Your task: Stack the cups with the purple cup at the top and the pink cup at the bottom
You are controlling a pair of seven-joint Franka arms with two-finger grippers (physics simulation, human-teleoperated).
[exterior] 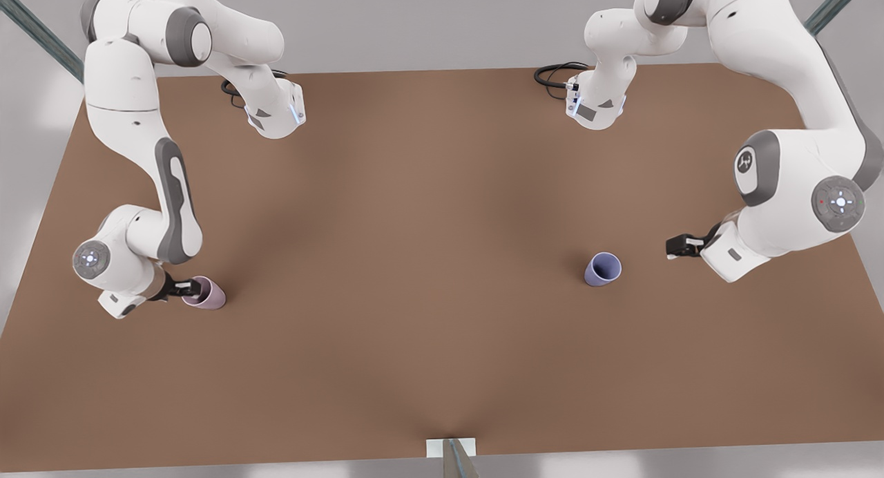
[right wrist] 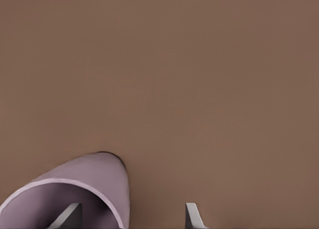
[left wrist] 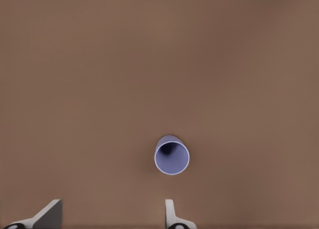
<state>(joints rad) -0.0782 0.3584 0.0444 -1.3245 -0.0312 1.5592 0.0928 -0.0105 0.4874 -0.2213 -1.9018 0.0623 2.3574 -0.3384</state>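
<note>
The pink cup [exterior: 205,293] stands on the brown table [exterior: 414,257] at the front view's left. My right gripper [exterior: 181,289] is at its rim and open. In the right wrist view one finger [right wrist: 70,216] sits inside the pink cup [right wrist: 94,179] and the other finger [right wrist: 194,216] outside it, so the gripper [right wrist: 132,215] straddles the cup wall. The purple cup [exterior: 603,269] stands upright at the front view's right. My left gripper [exterior: 680,246] hovers to the right of it, open and holding nothing. The left wrist view has the purple cup [left wrist: 172,155] ahead of the gripper [left wrist: 112,211].
A wide stretch of bare table lies between the two cups. The arm bases and black cables [exterior: 552,74] are at the far edge. A small post [exterior: 452,454] stands at the middle of the near edge.
</note>
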